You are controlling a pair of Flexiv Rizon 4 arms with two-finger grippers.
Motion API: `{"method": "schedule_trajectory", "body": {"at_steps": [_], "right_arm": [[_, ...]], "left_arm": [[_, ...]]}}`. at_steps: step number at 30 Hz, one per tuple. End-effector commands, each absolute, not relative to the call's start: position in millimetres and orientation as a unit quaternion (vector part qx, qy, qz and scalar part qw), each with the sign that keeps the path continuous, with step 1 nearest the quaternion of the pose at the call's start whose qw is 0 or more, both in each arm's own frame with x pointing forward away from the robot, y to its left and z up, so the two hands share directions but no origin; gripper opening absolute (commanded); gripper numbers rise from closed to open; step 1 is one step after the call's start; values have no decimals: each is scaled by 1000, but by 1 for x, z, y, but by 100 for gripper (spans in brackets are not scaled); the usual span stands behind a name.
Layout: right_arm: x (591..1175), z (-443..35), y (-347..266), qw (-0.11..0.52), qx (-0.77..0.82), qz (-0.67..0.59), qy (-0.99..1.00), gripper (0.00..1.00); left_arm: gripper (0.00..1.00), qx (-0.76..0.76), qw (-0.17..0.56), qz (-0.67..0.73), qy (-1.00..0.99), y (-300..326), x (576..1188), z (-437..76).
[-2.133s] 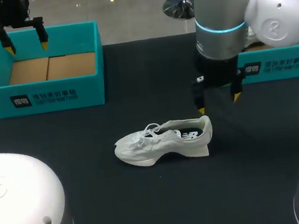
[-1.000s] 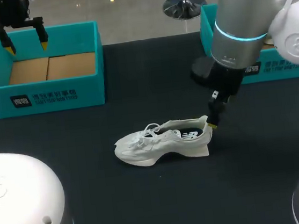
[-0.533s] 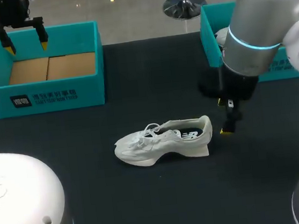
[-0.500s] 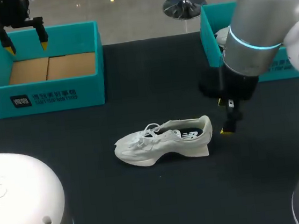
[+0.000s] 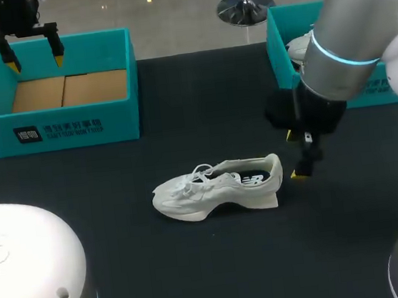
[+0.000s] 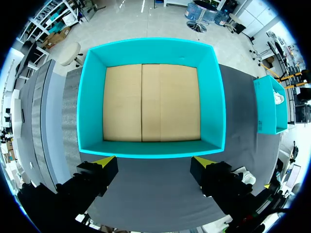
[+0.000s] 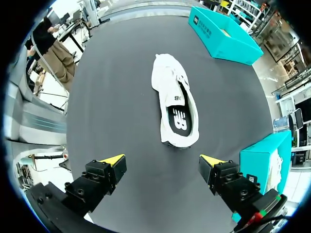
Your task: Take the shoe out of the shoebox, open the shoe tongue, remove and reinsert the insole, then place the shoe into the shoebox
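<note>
A white shoe (image 5: pixel 218 186) lies on its sole in the middle of the black table, toe to the left, heel to the right. A dark insole (image 7: pixel 180 119) shows inside it. My right gripper (image 5: pixel 295 156) hangs just right of the heel, open and empty; in the right wrist view the shoe (image 7: pixel 175 99) lies ahead of the right gripper (image 7: pixel 163 160), not between its fingers. My left gripper (image 5: pixel 36 64) is open above the near rim of the empty teal shoebox (image 5: pixel 67 128) at the back left. In its own view the left gripper (image 6: pixel 154 161) looks down into the shoebox (image 6: pixel 150 148).
A second teal box (image 5: pixel 280 39) stands at the back right behind my right arm, with something white (image 5: pixel 301 45) inside. The table (image 5: pixel 198 264) is bare black cloth around the shoe.
My right arm has swung to the right, turning its gripper and shifting it a little, well above the table. The shoe and the left arm have not moved.
</note>
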State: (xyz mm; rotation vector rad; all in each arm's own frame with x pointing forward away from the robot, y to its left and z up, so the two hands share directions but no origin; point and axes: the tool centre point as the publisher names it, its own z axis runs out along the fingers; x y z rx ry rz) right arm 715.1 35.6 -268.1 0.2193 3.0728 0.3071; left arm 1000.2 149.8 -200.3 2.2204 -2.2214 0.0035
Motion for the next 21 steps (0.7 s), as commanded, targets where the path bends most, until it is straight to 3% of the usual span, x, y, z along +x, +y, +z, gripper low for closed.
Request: {"method": "schedule_trajectory", "body": {"at_steps": [1,12,21], "right_arm": [[708,-295,11,26,57,173,983,100],[714,-310,-2,78,-52,338,936,100],[730,-312,1,70,-75,432,896,100]], "left_arm": [[100,707,0,1,-707,150,1000,-200],[100,707,0,1,-707,150,1000,-200],[100,707,0,1,-707,150,1000,-200]]}}
